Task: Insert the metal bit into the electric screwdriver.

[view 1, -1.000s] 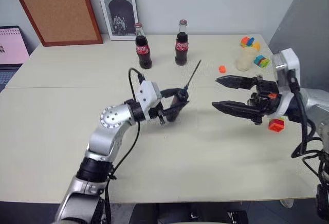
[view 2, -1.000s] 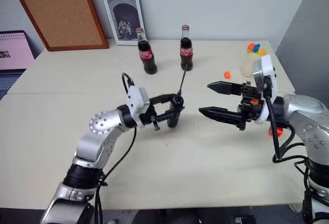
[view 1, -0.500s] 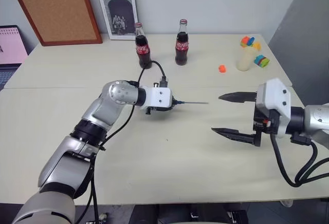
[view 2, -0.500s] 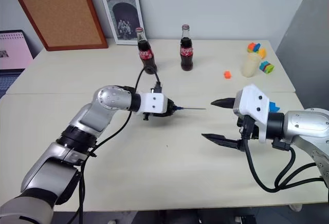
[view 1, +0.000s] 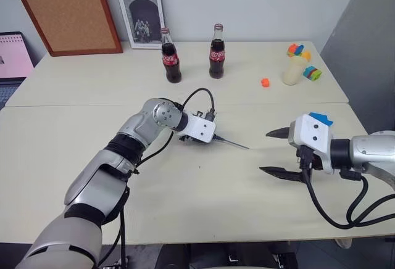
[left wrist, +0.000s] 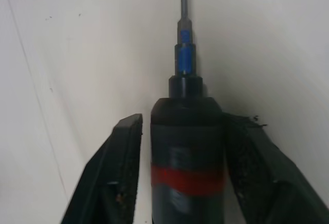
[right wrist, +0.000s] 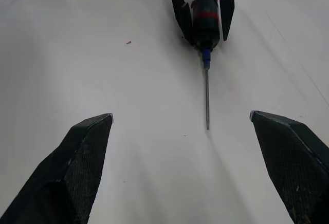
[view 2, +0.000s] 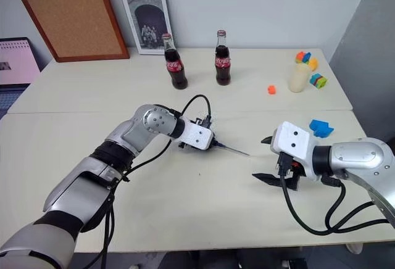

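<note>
You've got a cream table (view 1: pixel 74 158) with a seam across the middle. Far side: two cola bottles (view 1: pixel 170 59) upright, well apart, an orange block (view 1: pixel 265 82), a pale cup (view 1: pixel 292 71) with coloured blocks (view 1: pixel 312 73) beside it. Right side, a blue block (view 2: pixel 321 127). Corkboard (view 1: pixel 68 10) and poster (view 1: pixel 140 11) lean at the back edge.

Bright, even room light across the pale table (view 1: pixel 74 158), no glare. Soft short shadows sit at six o'clock of the two bottles (view 1: pixel 171 65). In the left wrist view the screwdriver (left wrist: pixel 186 152) up close is blurred, its red band smeared. The right wrist view is crisper, with a faint shadow beside the thin bit (right wrist: pixel 207 98).
</note>
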Available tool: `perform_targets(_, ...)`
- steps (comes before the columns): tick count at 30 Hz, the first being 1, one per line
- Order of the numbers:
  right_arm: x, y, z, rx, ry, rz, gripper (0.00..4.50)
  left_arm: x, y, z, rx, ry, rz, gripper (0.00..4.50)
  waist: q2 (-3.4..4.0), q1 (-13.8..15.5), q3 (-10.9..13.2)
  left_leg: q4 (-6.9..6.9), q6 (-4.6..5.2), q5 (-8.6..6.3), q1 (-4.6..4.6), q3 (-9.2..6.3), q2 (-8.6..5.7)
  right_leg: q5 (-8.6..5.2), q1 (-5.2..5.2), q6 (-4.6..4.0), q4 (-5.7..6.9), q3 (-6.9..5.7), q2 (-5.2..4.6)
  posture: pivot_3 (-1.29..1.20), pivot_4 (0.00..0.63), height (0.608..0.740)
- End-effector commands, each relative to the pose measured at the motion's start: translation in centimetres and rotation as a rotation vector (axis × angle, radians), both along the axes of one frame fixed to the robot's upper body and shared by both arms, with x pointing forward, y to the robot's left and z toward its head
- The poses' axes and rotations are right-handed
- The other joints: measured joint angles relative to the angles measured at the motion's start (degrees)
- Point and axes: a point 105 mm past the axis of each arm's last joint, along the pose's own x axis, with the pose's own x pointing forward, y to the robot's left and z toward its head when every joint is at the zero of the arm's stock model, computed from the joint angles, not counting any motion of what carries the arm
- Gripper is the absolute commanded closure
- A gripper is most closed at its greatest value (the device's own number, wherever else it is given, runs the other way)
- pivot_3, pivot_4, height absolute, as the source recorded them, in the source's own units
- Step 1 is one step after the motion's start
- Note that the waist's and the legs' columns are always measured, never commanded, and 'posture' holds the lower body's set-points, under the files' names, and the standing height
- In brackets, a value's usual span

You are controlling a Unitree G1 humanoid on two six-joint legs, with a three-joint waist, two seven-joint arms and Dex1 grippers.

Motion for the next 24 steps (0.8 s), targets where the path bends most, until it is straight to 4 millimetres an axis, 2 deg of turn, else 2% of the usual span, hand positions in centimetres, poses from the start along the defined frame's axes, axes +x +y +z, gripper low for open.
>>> perform_targets(1, 0.4, 0.1, 1.0, 0.000, -0.054, 0.005, 0.00, 0.3, 0.3, 0.0, 0.010, -0.009, 0.018, 1.25, 0.00, 0.0, 0.0, 0.00, 0.00, 0.00, 0.00, 0.00, 0.00, 0.00, 0.00, 0.00, 0.00, 0.00, 0.00, 0.00, 0.150, 0.740)
perform_targets(6, 0.5, 0.1, 1.2, -0.002, -0.061, 0.015, 0.00, 0.3, 0.3, 0.7, -0.017, -0.021, 0.024, 0.13, 0.00, 0.0, 0.0, -0.01, 0.00, 0.00, -0.01, -0.02, 0.01, 0.00, -0.02, 0.00, 0.00, -0.01, 0.01, 0.00, 0.150, 0.740)
perform_targets(12, 0.8, 0.2, 1.4, 0.012, -0.068, 0.025, 0.00, 0.2, 0.8, 3.8, -0.235, 0.075, 0.119, 0.05, 0.00, -0.1, 0.0, -0.02, 0.00, 0.00, -0.06, 0.00, 0.04, 0.00, -0.08, -0.01, 0.00, -0.01, 0.05, 0.00, 0.150, 0.740)
perform_targets(17, 1.0, 0.3, 1.8, 0.056, -0.071, 0.026, 0.00, 0.7, 4.9, 6.3, -0.387, 0.124, 0.280, 0.05, -0.01, -0.2, 0.0, -0.02, 0.00, 0.00, -0.07, -0.04, 0.08, 0.00, -0.12, -0.01, 0.03, -0.02, 0.08, 0.00, 0.150, 0.740)
perform_targets(19, 1.0, 0.1, 2.0, 0.074, -0.074, 0.015, 0.00, 0.5, 7.1, 7.0, -0.438, 0.139, 0.362, 0.05, 0.00, -0.2, 0.0, -0.02, 0.00, 0.00, -0.05, -0.06, 0.08, 0.00, -0.12, -0.01, 0.04, -0.03, 0.10, 0.00, 0.150, 0.740)
perform_targets(24, 0.7, -0.6, 1.9, 0.105, -0.061, -0.002, 0.00, -2.2, 11.7, 8.1, -0.553, 0.181, 0.473, 0.05, 0.00, -0.1, 0.0, -0.03, -0.01, 0.01, -0.05, -0.12, 0.24, -0.01, -0.12, -0.02, 0.06, -0.04, -0.12, 0.00, 0.150, 0.740)
